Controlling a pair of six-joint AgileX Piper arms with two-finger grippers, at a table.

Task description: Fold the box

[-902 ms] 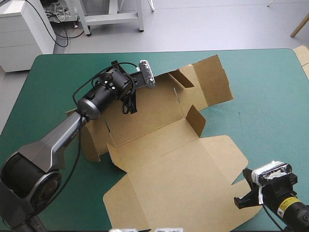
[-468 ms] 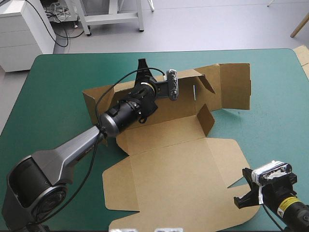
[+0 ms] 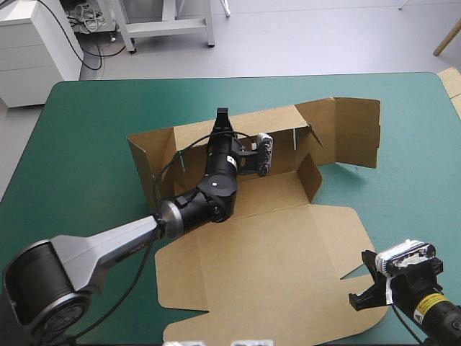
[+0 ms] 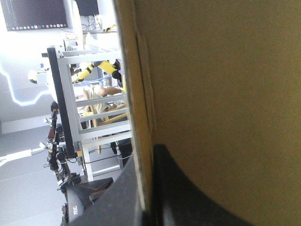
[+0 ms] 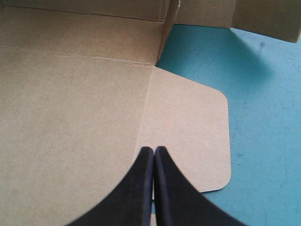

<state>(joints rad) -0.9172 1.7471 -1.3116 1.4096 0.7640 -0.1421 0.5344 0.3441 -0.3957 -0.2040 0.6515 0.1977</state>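
Note:
The brown box (image 3: 266,245) lies in the middle of the teal-green table (image 3: 86,130), its wide lid flat toward the near edge. Its long back wall (image 3: 281,130) stands upright, with the right side flap sticking outward to the right. My left gripper (image 3: 222,119) is shut on the box at the top edge of that wall. In the left wrist view the board (image 4: 225,84) runs edge-on between the black fingers (image 4: 197,197). My right gripper (image 3: 361,297) hovers shut at the lid's near right corner. In the right wrist view it (image 5: 154,153) points over the lid's rounded flap (image 5: 188,132).
A piece of pale board (image 3: 452,83) shows past the table's far right corner. Bare teal-green cover (image 5: 263,117) stretches to the right of the box and along the left side of the table.
My left gripper has swung the back wall from partly raised up to upright. The right arm has not moved.

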